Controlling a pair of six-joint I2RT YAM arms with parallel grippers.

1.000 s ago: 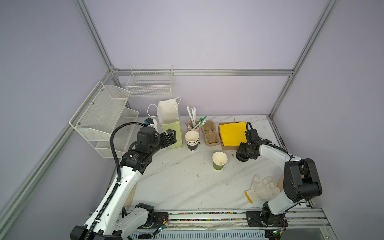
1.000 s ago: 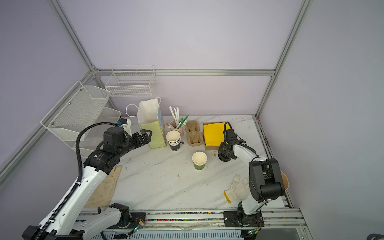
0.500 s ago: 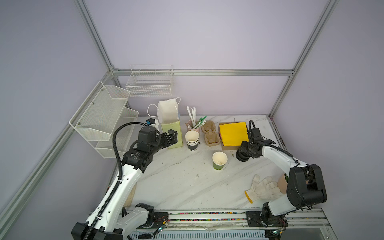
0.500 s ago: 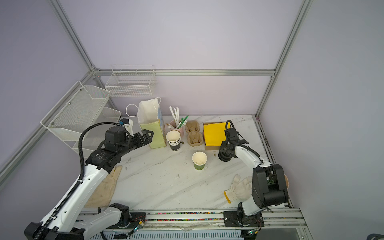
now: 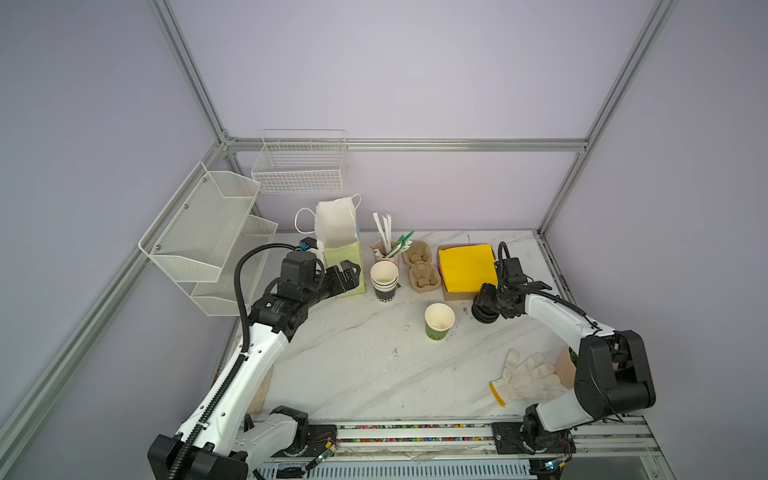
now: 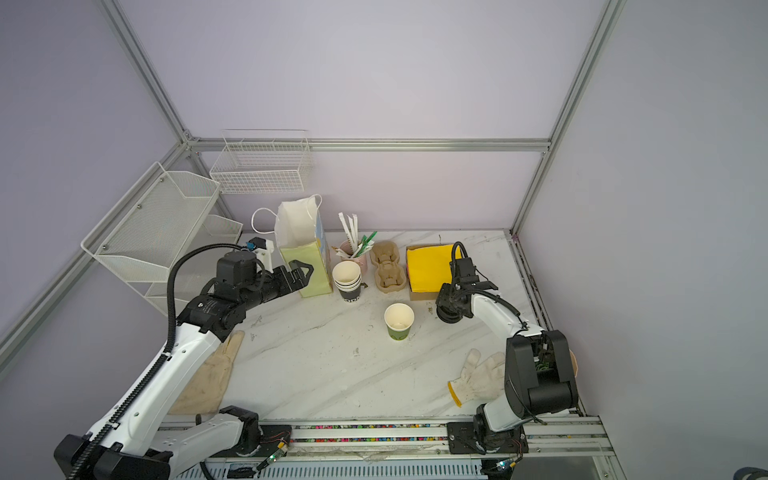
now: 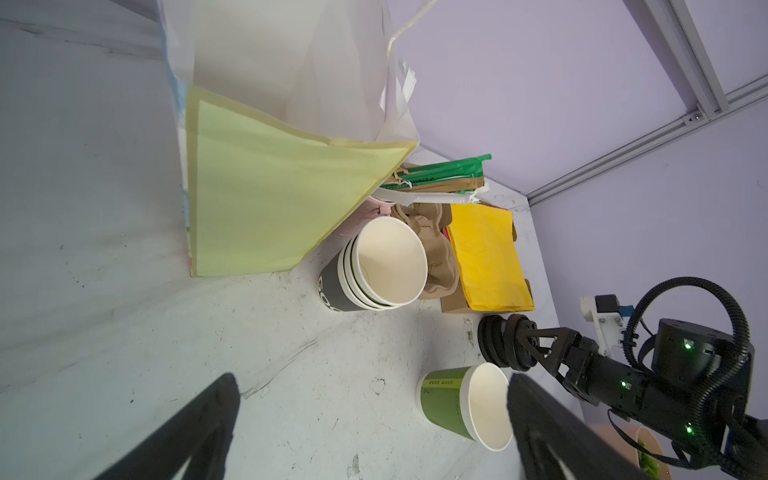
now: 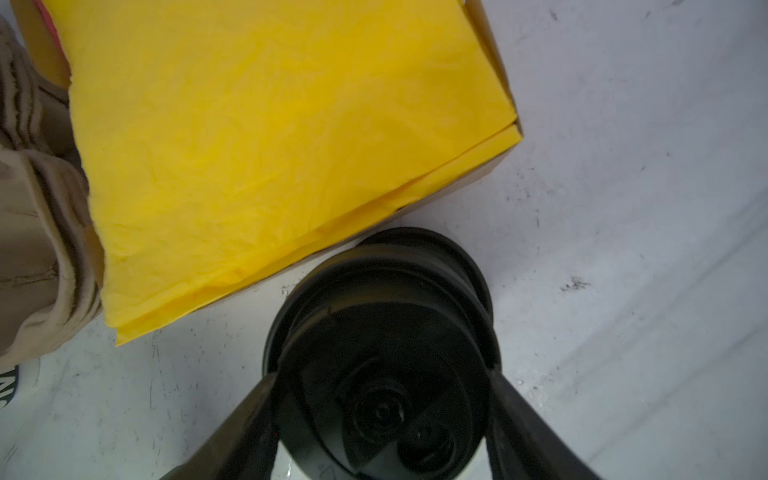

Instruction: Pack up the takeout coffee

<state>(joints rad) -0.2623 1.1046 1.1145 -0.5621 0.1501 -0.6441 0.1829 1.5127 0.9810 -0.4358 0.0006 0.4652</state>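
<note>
The takeout coffee (image 5: 438,328) (image 6: 398,322) is a green paper cup that stands upright and open in the middle of the table; the left wrist view also shows the cup (image 7: 453,407). My left gripper (image 5: 351,270) (image 6: 305,270) (image 7: 372,386) is open and empty, hovering in front of the white and pale green paper bag (image 5: 336,224) (image 7: 270,208). Right of the cup, my right gripper (image 5: 486,307) (image 6: 449,309) (image 8: 382,378) is shut on the top black lid (image 8: 382,332) of a lid stack (image 7: 498,336).
Nested black cups (image 5: 384,280), a pink cup of straws (image 5: 384,253), a pulp cup carrier (image 5: 420,270) and a box of yellow paper (image 5: 467,268) line the back. A white glove (image 5: 525,376) lies front right. Wire racks (image 5: 208,232) hang at left.
The right arm's elbow has swung outward to the right while its gripper stayed at the lid stack. The left arm has barely shifted.
</note>
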